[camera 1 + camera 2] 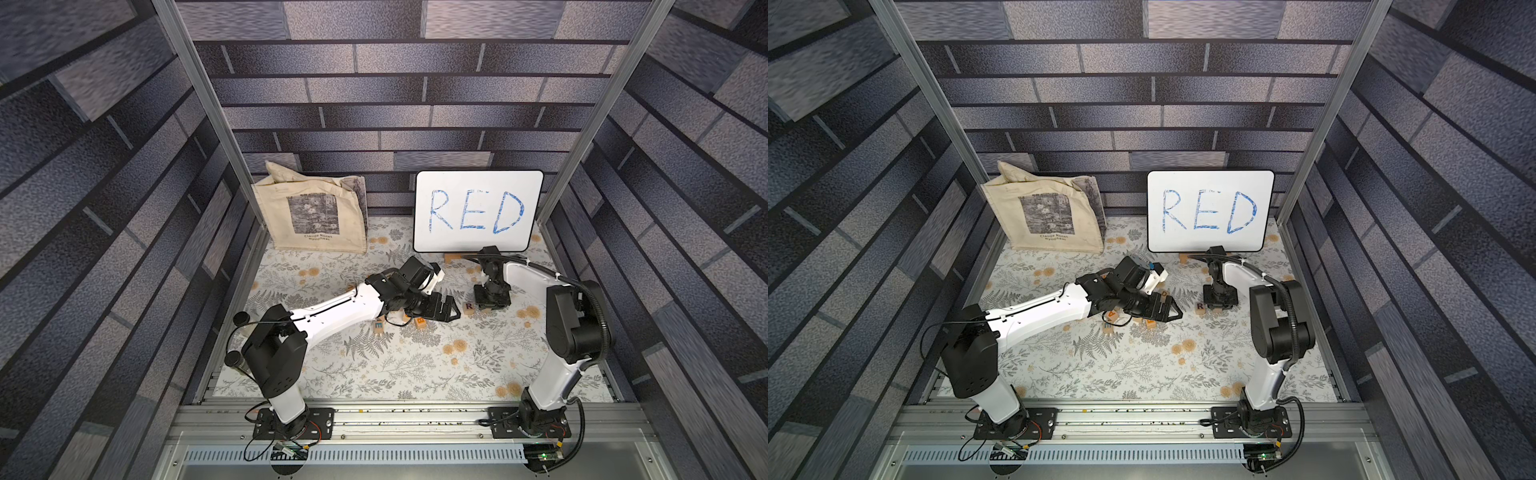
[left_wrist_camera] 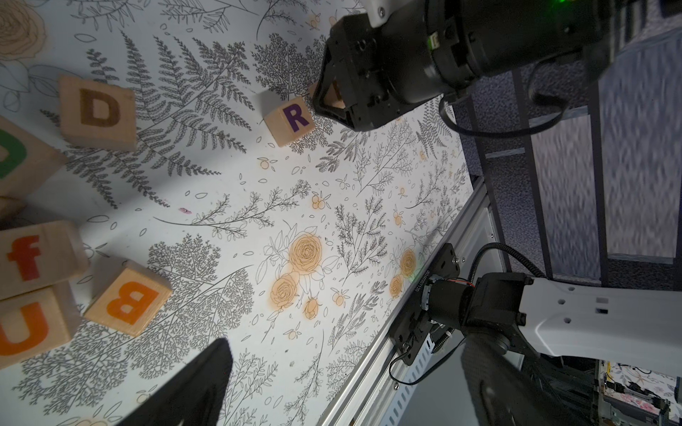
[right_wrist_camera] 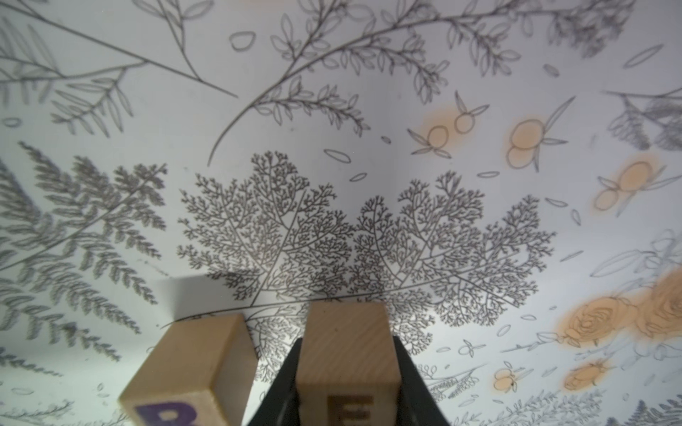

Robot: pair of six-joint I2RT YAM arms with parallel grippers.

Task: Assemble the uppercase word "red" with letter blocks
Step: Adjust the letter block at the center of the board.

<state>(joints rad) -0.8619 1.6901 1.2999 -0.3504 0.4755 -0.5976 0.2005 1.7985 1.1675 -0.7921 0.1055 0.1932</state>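
**right gripper has the e, parked next to the r**

right gripper [image 3: 346, 341] is clamped down on the e block [image 3: 348, 372]. the two black fingers [image 3: 284, 380] press its side faces, and the letter faces the wrist camera. in a top view that gripper [image 1: 492, 302] points straight down at the table [image 1: 374, 374], out in front of the white board [image 1: 478, 212] with red written on it in blue. whether the e block sits on the flowered cover or hangs just above it, i cannot tell.

just beside it, with a narrow gap between them, is the r block [image 3: 192, 369]. its purple letter shows in both top views [image 1: 468, 307] [image 1: 1200, 307]. the left wrist camera sees the r block [image 2: 291, 120] flat on the table, with the right gripper [image 2: 332, 99] right behind it.

over to the left gripper [image 1: 456, 311]. its jaws are spread wide with nothing between them, and it is held low with the tips aimed at the r block, near it but apart.

the d block [image 2: 97, 110] lies well away from the r, brownish-orange letter up, at the edge of a loose group of blocks. beside it are a green-letter block [image 2: 14, 155], an f block [image 2: 33, 254], a b block [image 2: 129, 298] and a u block [image 2: 26, 328]. the f and u blocks touch each other.

a cloth bag [image 1: 316, 212] leans on the back wall, next to the white board.
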